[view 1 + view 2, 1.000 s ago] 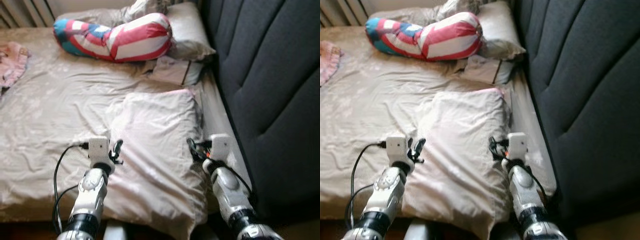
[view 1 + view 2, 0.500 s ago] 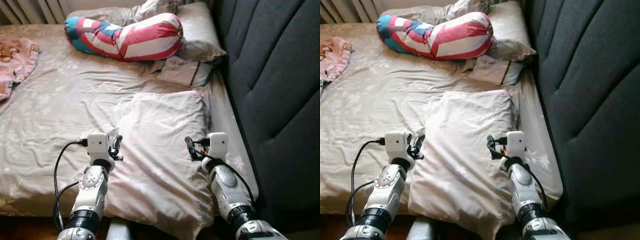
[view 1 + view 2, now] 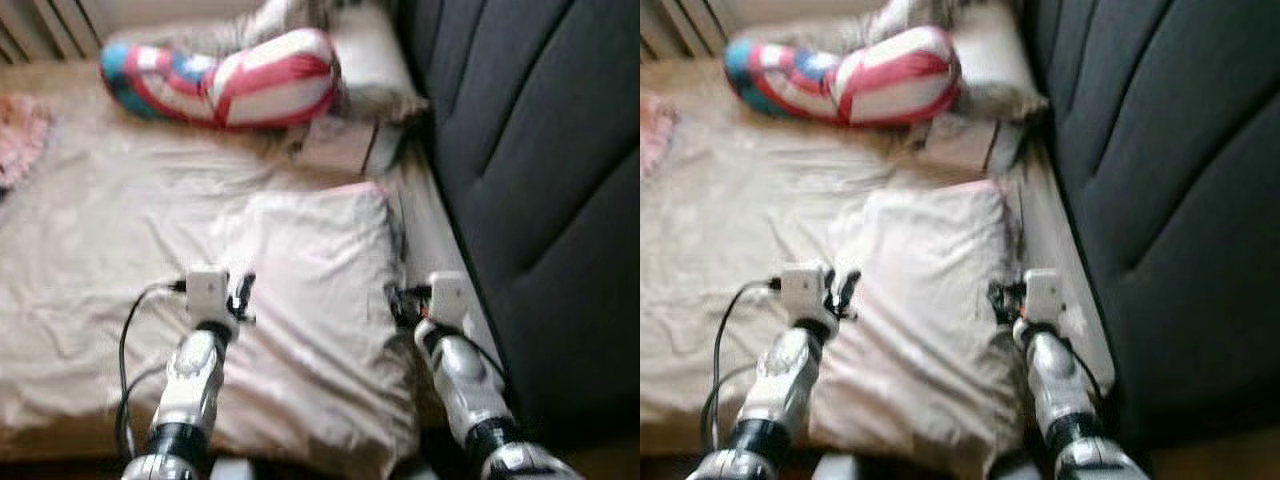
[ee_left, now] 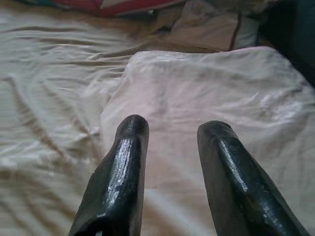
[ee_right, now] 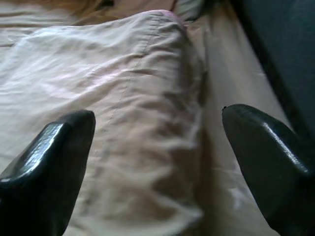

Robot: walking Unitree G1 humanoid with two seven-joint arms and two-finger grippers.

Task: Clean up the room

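While you are watching, compare now with half a second ago:
View: the whole picture is shifting and blurring, so your camera is moving, not the bedding.
Pillow: the pale pillow (image 3: 315, 300) is lying flat on the bed (image 3: 90, 250), between both claws, near the dark headboard (image 3: 540, 180).
Left claw: the left claw (image 4: 170, 147) is staying released over the pillow's near-left edge, gripping nothing.
Right claw: the right claw (image 5: 157, 147) is staying spread wide, straddling the pillow's headboard-side edge.
Beyond the claws: a striped bolster (image 3: 225, 80) is resting far ahead.
Meaning: you are probably still lining up; no grasp is begun.
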